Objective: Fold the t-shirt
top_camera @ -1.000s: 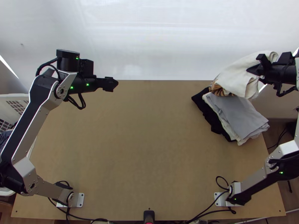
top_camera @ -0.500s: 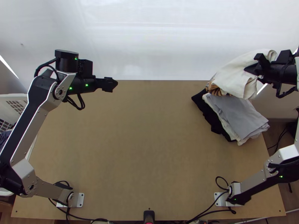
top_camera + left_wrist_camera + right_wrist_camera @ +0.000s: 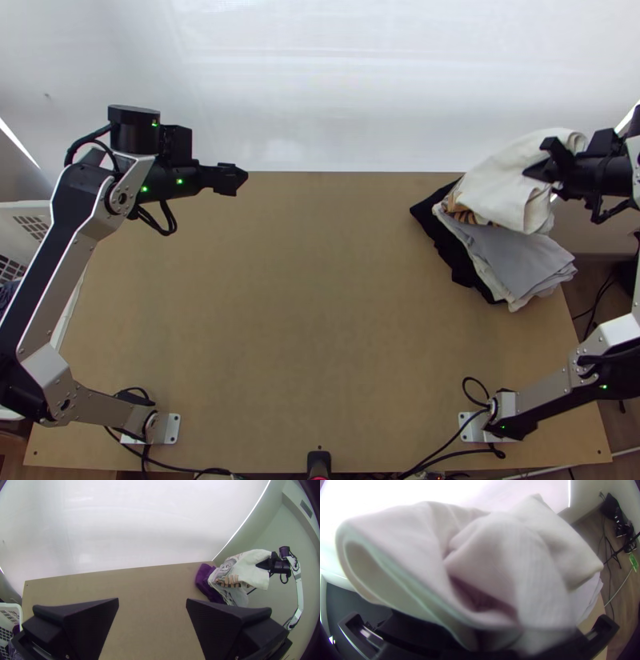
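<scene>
In the top view, the left arm (image 3: 58, 298) has silver-grey links, one long black face, and a black drum (image 3: 134, 132) at ten o'clock. Green lights (image 3: 180, 182) dot its wrist; black cable (image 3: 166, 224) loops below. The right arm (image 3: 548, 389) matches, silver with black joints. Pale base plates (image 3: 170, 430) sit at seven and five o'clock. The left gripper (image 3: 243, 178) has ridged black wedges with small screws (image 3: 67, 656).
</scene>
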Available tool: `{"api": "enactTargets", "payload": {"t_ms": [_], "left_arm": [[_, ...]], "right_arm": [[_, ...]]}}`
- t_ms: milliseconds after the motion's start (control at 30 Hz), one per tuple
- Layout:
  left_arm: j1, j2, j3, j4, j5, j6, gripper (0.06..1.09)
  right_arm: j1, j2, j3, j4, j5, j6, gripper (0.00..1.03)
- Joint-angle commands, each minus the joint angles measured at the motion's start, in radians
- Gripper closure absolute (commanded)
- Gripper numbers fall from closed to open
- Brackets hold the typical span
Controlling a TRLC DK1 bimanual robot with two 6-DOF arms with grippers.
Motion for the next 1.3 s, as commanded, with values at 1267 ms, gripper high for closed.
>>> {"api": "enactTargets", "payload": {"t_ms": [1267], "left_arm": [[0.05,-0.022,-0.003,0.0,0.03,0.019,0.1]], "right_arm": [[0.056,-0.009,-0.165,0.357,0.057,0.033,1.0]]}}
